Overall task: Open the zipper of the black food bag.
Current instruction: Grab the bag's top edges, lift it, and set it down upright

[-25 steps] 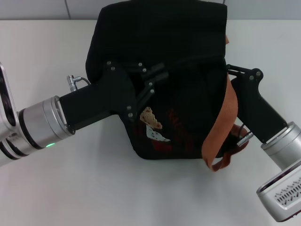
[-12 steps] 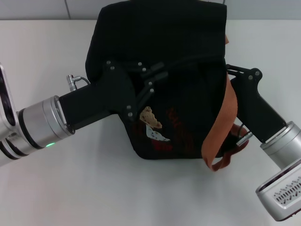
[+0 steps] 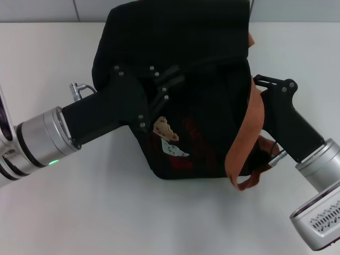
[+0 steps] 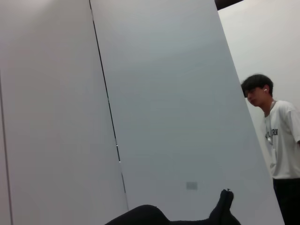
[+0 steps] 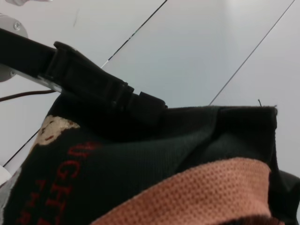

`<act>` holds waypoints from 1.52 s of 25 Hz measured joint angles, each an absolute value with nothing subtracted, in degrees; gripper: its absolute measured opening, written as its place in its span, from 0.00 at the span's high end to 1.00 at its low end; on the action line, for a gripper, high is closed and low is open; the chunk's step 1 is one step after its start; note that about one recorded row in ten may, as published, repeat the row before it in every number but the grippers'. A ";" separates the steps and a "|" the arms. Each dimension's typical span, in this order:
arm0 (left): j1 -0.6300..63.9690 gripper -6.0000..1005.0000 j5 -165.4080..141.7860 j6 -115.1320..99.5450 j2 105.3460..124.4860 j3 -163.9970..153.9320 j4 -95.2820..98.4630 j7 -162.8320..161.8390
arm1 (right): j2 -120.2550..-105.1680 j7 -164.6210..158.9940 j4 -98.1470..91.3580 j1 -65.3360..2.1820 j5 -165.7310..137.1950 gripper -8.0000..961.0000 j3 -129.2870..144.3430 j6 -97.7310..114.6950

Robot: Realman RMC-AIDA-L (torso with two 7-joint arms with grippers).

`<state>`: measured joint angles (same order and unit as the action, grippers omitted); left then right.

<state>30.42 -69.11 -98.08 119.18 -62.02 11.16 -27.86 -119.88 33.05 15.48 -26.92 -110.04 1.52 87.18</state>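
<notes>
The black food bag (image 3: 207,48) stands in the middle of the white table, with a bear patch (image 3: 166,130) and red lettering on its near face. An orange-brown handle (image 3: 249,133) hangs down its right side. My left gripper (image 3: 171,81) reaches in from the left, its fingers pinched together on the fabric fold at the bag's top edge. In the right wrist view the left gripper (image 5: 140,103) lies along that top edge of the bag (image 5: 140,154). My right gripper (image 3: 256,85) presses against the bag's right side beside the handle, fingertips hidden. The zipper is hidden from view.
White table (image 3: 106,212) surface lies in front of the bag and to both sides. A grey panelled wall runs behind the table. In the left wrist view a person (image 4: 276,140) in a white shirt stands off to one side.
My left gripper has shifted a little to the left, and the bag's top and left side moved with it. The right arm has hardly moved.
</notes>
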 joint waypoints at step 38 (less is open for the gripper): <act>26.02 0.91 -63.07 -99.05 118.99 -60.97 11.49 -27.17 | -119.88 32.95 15.11 -24.58 -110.01 0.99 1.24 80.98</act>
